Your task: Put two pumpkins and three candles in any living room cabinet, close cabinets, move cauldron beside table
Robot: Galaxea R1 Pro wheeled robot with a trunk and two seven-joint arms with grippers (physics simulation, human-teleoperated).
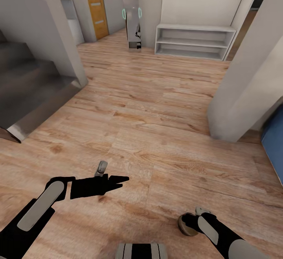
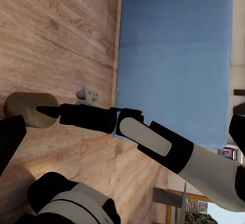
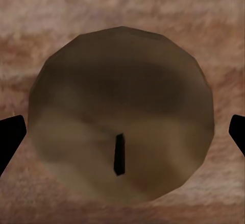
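Note:
One candle (image 1: 185, 226) lies on the wooden floor at the lower right of the head view, a squat brown cylinder. The right wrist view looks straight down on the candle (image 3: 120, 114), its dark wick pointing up. My right gripper (image 1: 191, 223) hangs just above it, open, with one dark fingertip (image 3: 11, 140) on each side and a thin gap to the candle's rim. The left wrist view catches the candle (image 2: 20, 106) at the tip of the right gripper (image 2: 48, 112). My left gripper (image 1: 120, 183) is open and empty, held low over bare floor. No pumpkin, cabinet, cauldron or table shows.
A blue piece of furniture (image 1: 276, 145) stands close on the right, also seen as the blue piece (image 2: 173, 55). A white pillar (image 1: 243, 90) rises beside it. Grey stairs (image 1: 27, 86) are at the left. A white open shelf (image 1: 192, 41) and an orange door (image 1: 96, 3) stand at the far end.

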